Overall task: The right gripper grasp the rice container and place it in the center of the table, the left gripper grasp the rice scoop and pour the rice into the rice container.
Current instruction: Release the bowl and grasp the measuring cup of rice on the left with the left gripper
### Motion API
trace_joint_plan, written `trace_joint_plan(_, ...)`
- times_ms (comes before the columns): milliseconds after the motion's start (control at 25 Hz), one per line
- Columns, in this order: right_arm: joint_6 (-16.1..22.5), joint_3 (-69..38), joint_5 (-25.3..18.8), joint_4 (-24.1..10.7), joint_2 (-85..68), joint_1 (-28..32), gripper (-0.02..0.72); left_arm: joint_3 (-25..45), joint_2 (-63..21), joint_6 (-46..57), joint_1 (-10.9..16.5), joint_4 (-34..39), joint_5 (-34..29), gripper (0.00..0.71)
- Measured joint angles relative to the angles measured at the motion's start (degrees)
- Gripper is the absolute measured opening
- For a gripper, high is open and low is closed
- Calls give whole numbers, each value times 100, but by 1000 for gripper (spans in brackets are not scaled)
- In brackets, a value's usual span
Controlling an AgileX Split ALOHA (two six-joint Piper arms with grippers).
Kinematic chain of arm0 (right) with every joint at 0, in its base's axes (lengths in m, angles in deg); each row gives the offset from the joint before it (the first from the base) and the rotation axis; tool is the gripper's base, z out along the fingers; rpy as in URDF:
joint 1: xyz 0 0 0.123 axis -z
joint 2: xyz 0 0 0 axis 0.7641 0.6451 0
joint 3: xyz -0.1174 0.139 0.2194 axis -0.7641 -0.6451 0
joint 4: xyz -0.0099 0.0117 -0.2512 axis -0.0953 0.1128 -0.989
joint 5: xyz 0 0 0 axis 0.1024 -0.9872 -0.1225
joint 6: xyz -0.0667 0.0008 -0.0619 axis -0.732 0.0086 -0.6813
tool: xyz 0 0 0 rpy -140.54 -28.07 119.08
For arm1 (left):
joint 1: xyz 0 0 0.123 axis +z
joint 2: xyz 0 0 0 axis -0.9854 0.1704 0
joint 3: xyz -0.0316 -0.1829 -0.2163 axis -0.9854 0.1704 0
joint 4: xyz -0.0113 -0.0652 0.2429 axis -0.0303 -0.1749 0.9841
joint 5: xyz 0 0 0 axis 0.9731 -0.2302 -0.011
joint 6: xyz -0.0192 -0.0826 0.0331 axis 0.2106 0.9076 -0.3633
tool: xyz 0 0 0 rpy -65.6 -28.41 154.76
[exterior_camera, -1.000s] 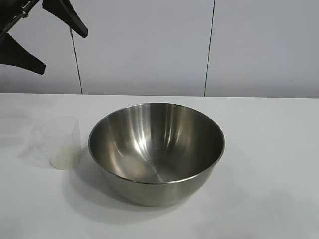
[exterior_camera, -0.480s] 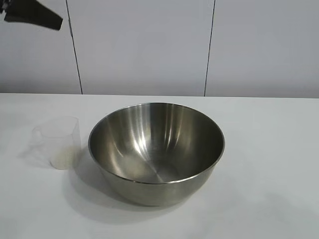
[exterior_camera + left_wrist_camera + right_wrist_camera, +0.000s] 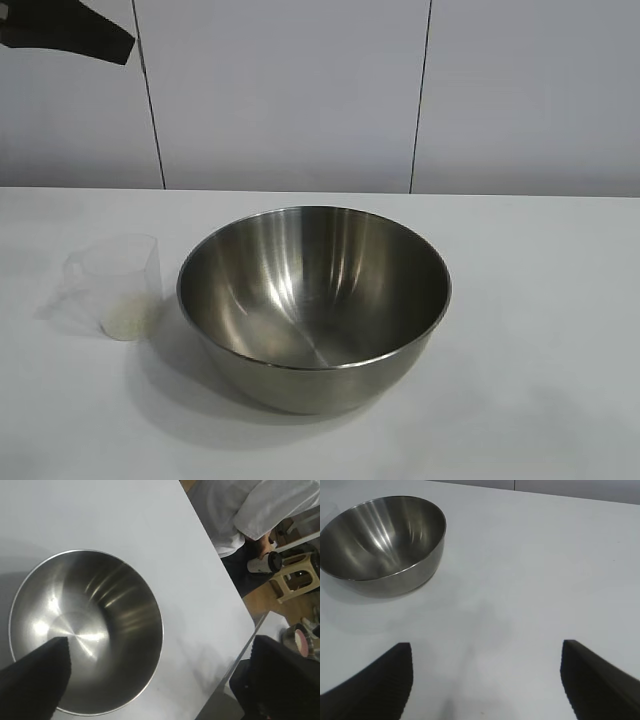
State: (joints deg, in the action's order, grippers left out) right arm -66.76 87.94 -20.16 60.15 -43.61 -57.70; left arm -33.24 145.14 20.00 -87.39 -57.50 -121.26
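The rice container [image 3: 313,300], a big shiny steel bowl, stands empty at the middle of the white table [image 3: 540,300]. The rice scoop [image 3: 115,285], a small clear plastic cup, stands upright just left of it, apart from it, with a little rice [image 3: 125,322] at its bottom. My left gripper [image 3: 159,645] is open and empty, high above the table's left side; only one black finger [image 3: 75,35] shows at the exterior view's top left. It looks down on the bowl [image 3: 100,625]. My right gripper [image 3: 486,644] is open and empty over bare table, well away from the bowl [image 3: 380,535].
A grey panelled wall [image 3: 300,90] stands behind the table. In the left wrist view the table's edge [image 3: 220,575] runs close to the bowl, with a person in a white shirt [image 3: 250,510] and a stool [image 3: 295,580] beyond it.
My left gripper has risen; both fingers showed a second ago, now only one does. Bowl and cup have not moved.
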Motion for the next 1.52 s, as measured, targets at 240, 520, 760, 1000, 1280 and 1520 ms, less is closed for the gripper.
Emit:
trace_joint_plan(240,5,0,0,0,0,0,557,0,0,-256,0,117,782,696)
trace_joint_plan(520,5,0,0,0,0,0,557,5,0,-1484,0,436,2387,696)
trace_joint_plan(760,5,0,0,0,0,0,557,42,-105,-2547,0,481,3336,696)
trace_joint_plan(1000,5,0,0,0,0,0,557,44,-578,-3010,0,172,3780,696)
trace_joint_plan(1280,5,0,0,5,0,0,557,-415,-754,-1776,-100,779,3761,621)
trace_joint_plan(1520,5,0,0,18,0,0,557,-415,-1347,-1295,-722,3897,4622,594)
